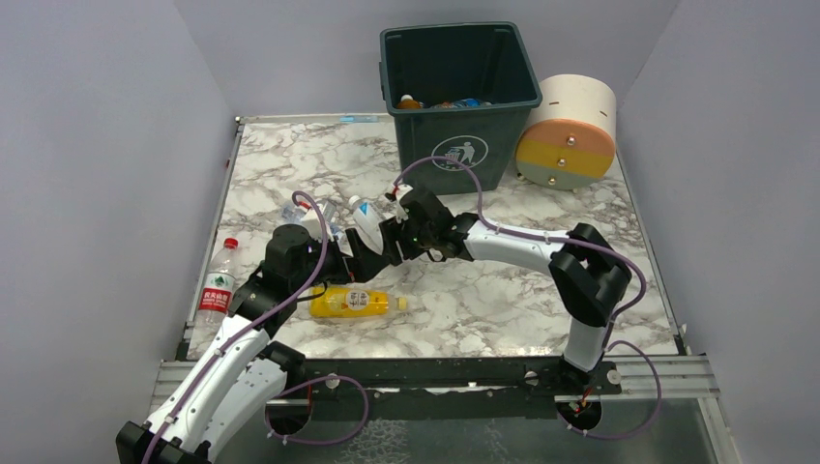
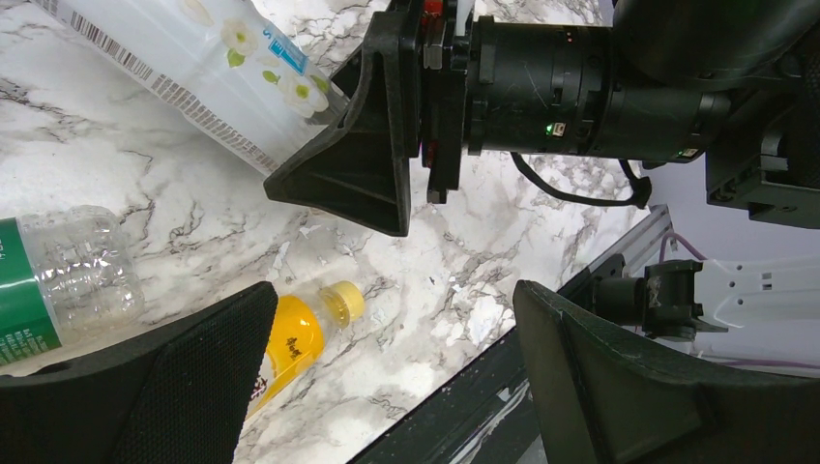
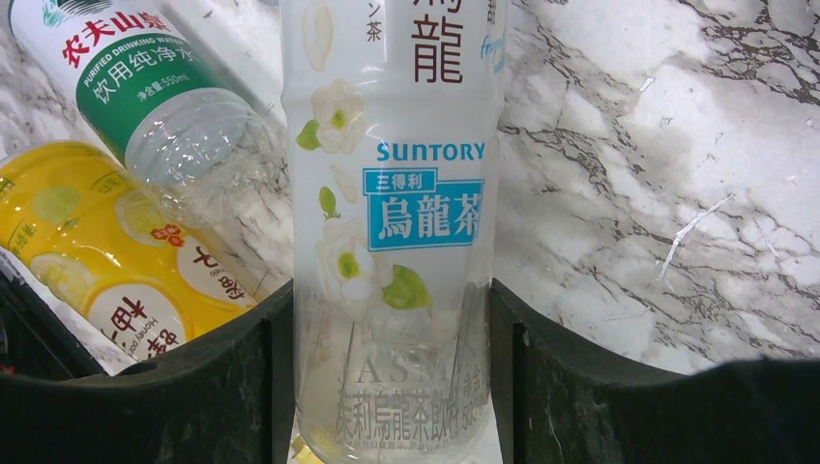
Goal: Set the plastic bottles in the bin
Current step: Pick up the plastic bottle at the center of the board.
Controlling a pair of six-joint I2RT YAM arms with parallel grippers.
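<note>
Fig: R gripper clamps tea bottle near its base, ready, I judge, for carry to bin; L gripper wide, empty, over yellow bottle as my next pick

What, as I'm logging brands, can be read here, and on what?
"SUNTORY": clear tea bottle, right wrist view.
"烏龍茶": same bottle, blue panel.
"农夫山泉": green-label bottle.
"饮用纯净水": same label.
White litter symbol, no words: bin.
Characters cut off, unreadable: yellow bottle.
Too small to read: red-label bottle.
</note>
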